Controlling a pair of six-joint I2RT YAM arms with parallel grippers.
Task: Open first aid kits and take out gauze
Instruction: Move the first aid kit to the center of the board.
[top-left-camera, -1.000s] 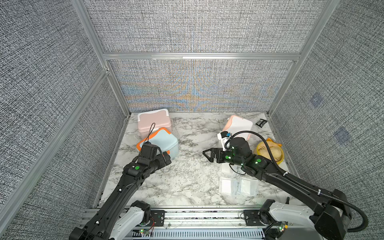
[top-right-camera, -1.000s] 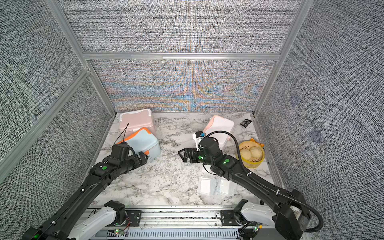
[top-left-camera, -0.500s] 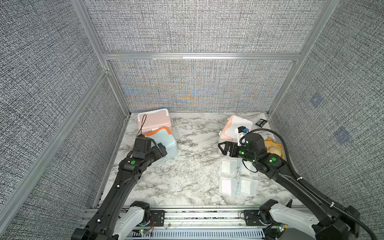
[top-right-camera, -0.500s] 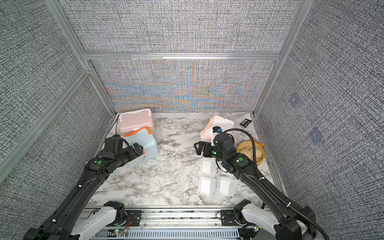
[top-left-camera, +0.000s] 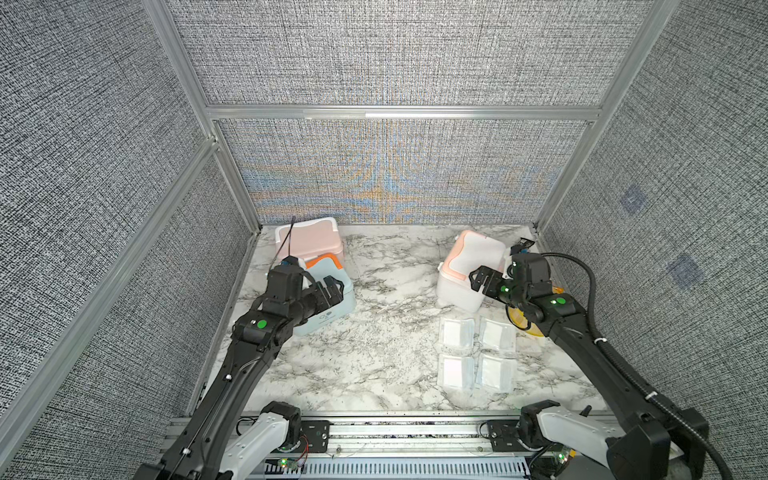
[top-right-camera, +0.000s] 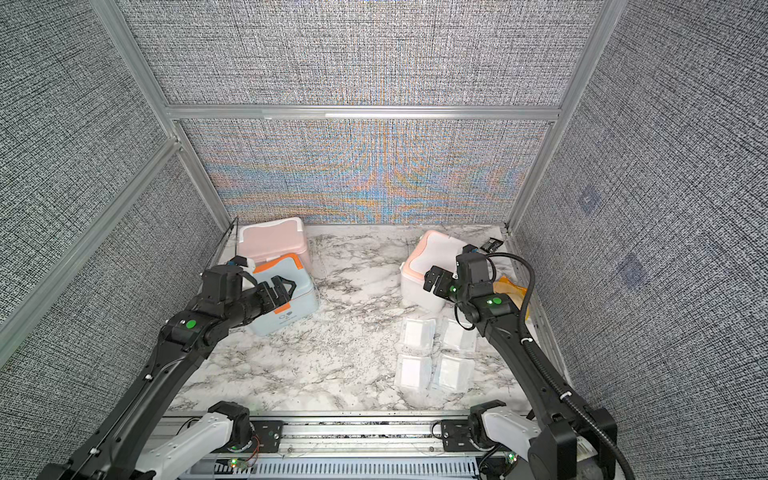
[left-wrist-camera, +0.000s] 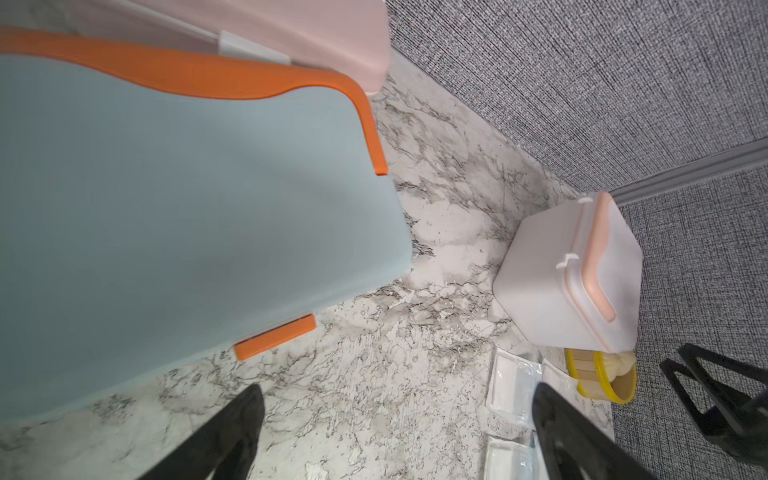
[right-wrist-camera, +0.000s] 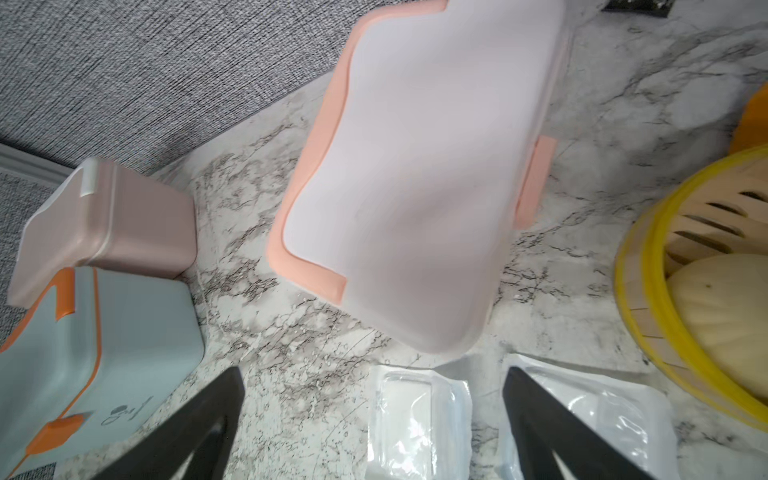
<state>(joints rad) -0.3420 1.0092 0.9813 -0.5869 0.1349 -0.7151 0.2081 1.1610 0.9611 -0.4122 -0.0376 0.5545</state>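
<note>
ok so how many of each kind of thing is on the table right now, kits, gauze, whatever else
first aid kits: 3 (pink-and-white kit, blue-and-orange kit, white-and-peach kit)
gauze packets: 4 ()
yellow basket with buns: 1
small black wrapper: 1
total: 9

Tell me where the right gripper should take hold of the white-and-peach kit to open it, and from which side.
Probably the peach latch tab on the white-and-peach kit. It is the one part that stands proud of the smooth wall, on the side facing the yellow basket. The open right gripper hangs over the lid, so it should come down from above on that basket side and pull the tab outward.
</note>
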